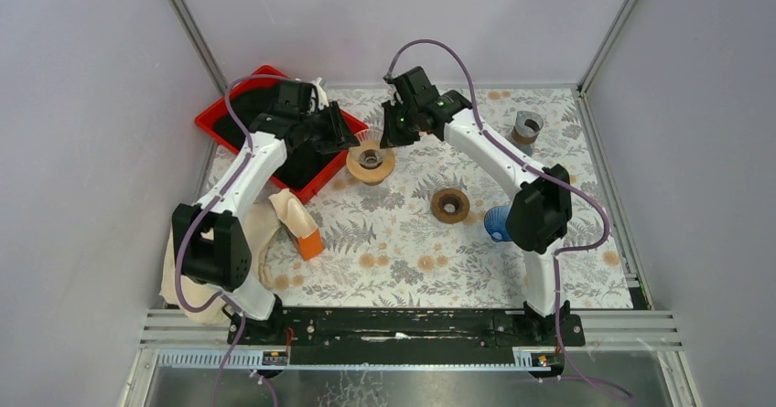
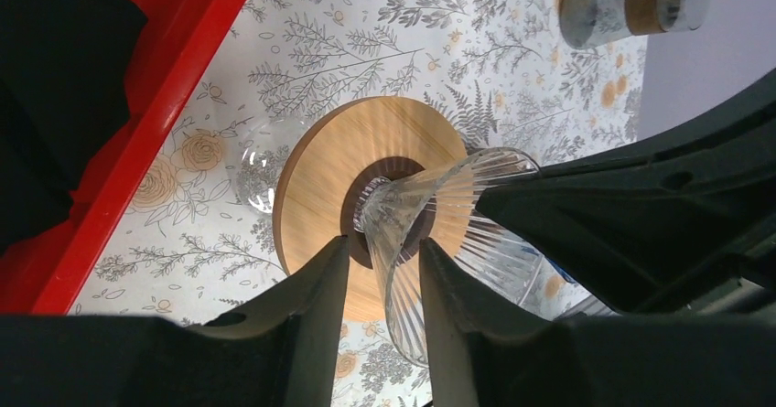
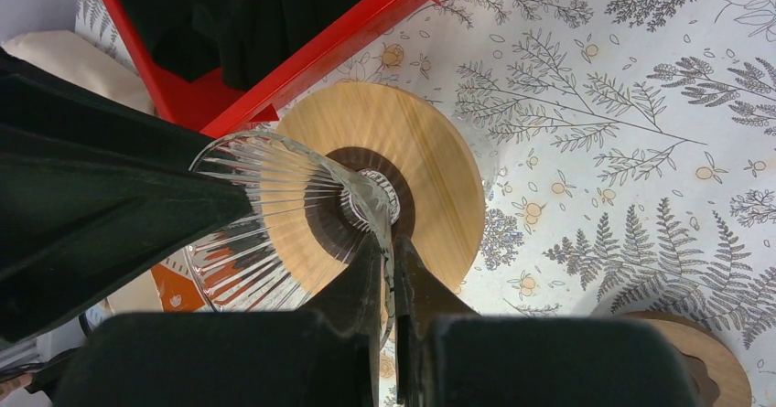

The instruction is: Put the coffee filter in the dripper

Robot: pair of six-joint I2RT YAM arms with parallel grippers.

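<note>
The right gripper pinches the glass dripper (image 2: 430, 233) rim, left gripper (image 2: 384, 283) still closing around it; we judge this steadies it for the filter.

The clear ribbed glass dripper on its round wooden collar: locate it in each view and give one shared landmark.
Top external: clear ribbed glass dripper upper centre, between both grippers.
Left wrist: centre, left gripper straddling its wall.
Right wrist: left of centre, right gripper pinching its rim.
Shared landmark: red tray.
</note>
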